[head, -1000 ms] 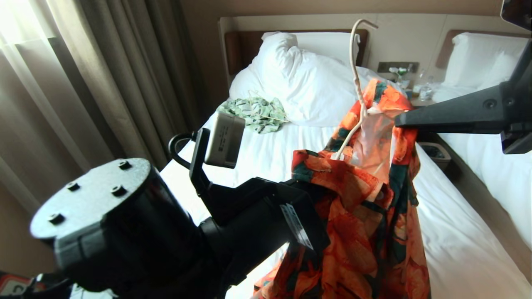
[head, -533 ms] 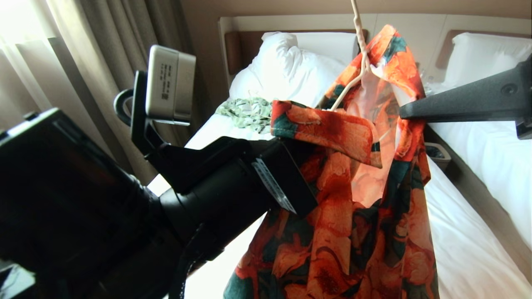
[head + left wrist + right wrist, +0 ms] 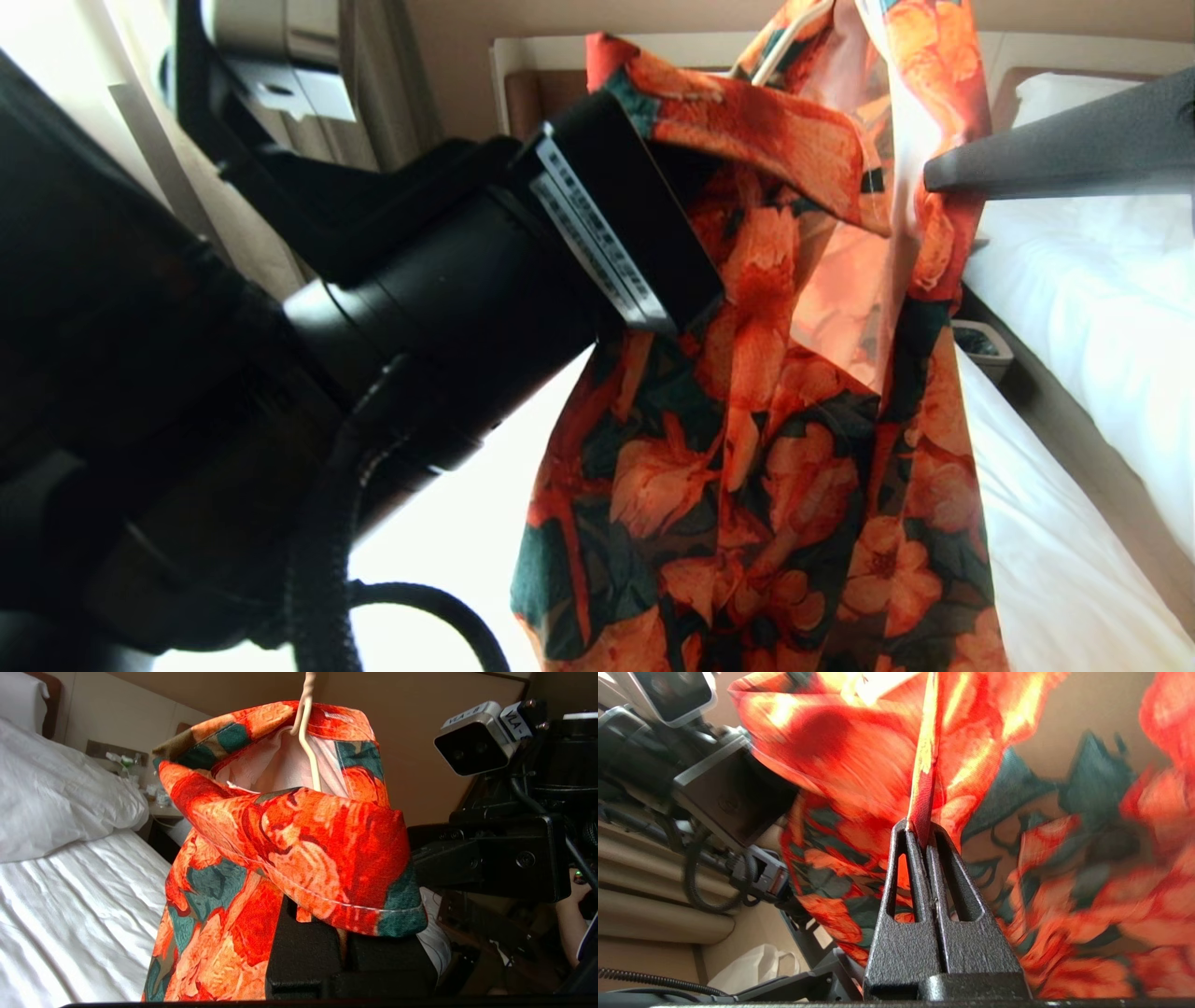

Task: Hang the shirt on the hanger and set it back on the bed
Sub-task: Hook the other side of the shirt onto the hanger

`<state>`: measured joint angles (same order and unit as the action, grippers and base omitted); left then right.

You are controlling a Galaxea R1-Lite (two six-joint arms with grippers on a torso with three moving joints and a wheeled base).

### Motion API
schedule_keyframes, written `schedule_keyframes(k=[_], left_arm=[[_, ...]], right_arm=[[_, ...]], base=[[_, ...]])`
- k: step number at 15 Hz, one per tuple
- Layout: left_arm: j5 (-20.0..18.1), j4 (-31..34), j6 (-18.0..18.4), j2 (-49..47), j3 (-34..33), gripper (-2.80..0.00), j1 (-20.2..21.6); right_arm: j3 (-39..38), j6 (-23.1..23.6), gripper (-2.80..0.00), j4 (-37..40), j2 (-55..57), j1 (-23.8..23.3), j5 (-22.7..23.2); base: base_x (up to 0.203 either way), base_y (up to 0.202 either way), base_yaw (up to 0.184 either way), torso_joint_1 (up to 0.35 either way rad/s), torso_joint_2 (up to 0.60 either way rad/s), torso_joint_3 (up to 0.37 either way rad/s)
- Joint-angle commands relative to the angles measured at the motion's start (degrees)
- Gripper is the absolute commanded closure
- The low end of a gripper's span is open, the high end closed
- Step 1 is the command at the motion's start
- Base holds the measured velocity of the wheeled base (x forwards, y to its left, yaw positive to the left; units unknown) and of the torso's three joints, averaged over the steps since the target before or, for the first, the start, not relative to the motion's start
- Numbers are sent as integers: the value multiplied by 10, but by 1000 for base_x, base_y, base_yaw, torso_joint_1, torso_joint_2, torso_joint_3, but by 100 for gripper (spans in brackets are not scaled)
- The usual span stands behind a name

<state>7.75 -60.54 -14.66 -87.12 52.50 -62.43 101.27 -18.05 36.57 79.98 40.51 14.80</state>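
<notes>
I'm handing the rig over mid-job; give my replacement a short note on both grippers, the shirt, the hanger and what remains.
Left gripper: shut on the shirt, near the collar.
Right gripper: shut on a shirt edge opposite.
The shirt hangs in the air between them, above the bed.
The hanger is inside the neck, hook poking out on top.
Done: hanger is in the shirt.
Left: check the shoulders sit right, then lay it on the bed.

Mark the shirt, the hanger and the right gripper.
shirt (image 3: 747,485), head view: hanging front panel.
hanger (image 3: 309,751), left wrist view: cream wire inside the collar.
right gripper (image 3: 920,833), right wrist view: fingertips shut on a shirt edge.
</notes>
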Motion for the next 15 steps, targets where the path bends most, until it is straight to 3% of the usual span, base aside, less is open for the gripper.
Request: schedule_keyframes(k=[1, 5, 6, 10, 15], left_arm=[[1, 9, 6, 11, 24, 0, -1], [2, 10, 15, 11, 29, 0, -17], [2, 10, 18, 11, 29, 0, -17], [2, 9, 25, 15, 33, 0, -16], [2, 11, 26, 7, 31, 0, -16]], right_arm=[[8, 0, 0, 2, -4, 0, 1], [1, 6, 0, 3, -9, 0, -4], [-1, 6, -280, 3, -10, 0, -6], [-1, 5, -280, 18, -14, 0, -24], [8, 5, -280, 140, -44, 0, -84]], base=[[0, 0, 0, 0, 0, 0], [0, 0, 0, 0, 0, 0], [0, 0, 0, 0, 0, 0], [0, 0, 0, 0, 0, 0], [0, 0, 0, 0, 0, 0]])
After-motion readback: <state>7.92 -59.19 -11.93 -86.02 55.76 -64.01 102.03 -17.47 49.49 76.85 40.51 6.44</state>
